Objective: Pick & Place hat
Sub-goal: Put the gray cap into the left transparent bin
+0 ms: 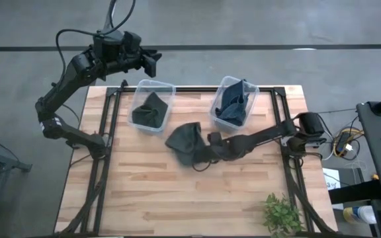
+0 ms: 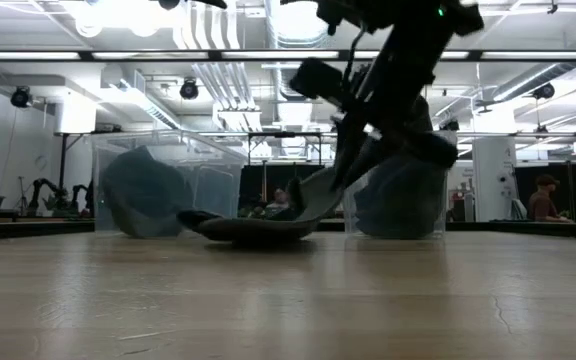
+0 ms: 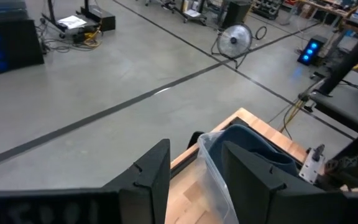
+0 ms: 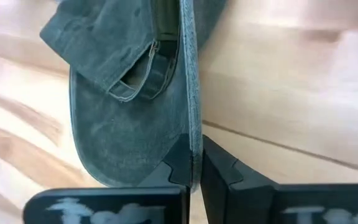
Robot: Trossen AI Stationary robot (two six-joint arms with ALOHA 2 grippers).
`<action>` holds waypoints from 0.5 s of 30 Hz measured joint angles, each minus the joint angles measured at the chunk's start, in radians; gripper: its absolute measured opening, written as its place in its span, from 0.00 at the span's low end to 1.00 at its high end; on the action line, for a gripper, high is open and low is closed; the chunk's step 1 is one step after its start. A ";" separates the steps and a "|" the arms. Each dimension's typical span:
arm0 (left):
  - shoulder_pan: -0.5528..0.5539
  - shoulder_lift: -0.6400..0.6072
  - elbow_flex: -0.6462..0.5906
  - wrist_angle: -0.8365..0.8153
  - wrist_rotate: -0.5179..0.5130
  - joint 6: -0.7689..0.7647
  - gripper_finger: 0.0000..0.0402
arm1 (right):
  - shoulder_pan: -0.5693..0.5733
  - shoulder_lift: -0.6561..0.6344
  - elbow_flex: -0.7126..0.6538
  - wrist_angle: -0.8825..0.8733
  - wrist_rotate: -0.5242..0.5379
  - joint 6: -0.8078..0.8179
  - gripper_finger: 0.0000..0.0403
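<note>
Hat [image 1: 185,141] before two bins [image 1: 152,106]

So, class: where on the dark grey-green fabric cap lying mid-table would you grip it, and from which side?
Grip the dark grey-green fabric cap by its thin stiff brim edge, coming from the right side. That edge offers a flat lip, and the right end effector is already pinched on it there.

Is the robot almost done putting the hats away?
Partly. Done: the left bin holds a dark hat and the right bin holds a blue one. In hand: the right hand is pinched on the brim of a third hat, which partly rests on the table. Left: lifting it into a bin. The left hand waits open beyond the table's far edge.
</note>
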 joint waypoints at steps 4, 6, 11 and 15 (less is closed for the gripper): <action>0.000 0.000 0.000 -0.001 0.072 0.026 0.34 | -0.001 -0.022 0.090 -0.116 -0.146 -0.186 0.03; 0.000 0.000 0.000 -0.009 0.143 0.048 0.34 | 0.001 -0.034 0.144 -0.158 -0.238 -0.283 0.03; -0.001 0.000 -0.004 -0.016 0.321 0.109 0.34 | -0.005 -0.047 0.307 -0.387 -0.397 -0.483 0.03; -0.001 0.000 -0.009 -0.016 0.439 0.124 0.34 | -0.025 -0.049 0.464 -0.617 -0.469 -0.644 0.03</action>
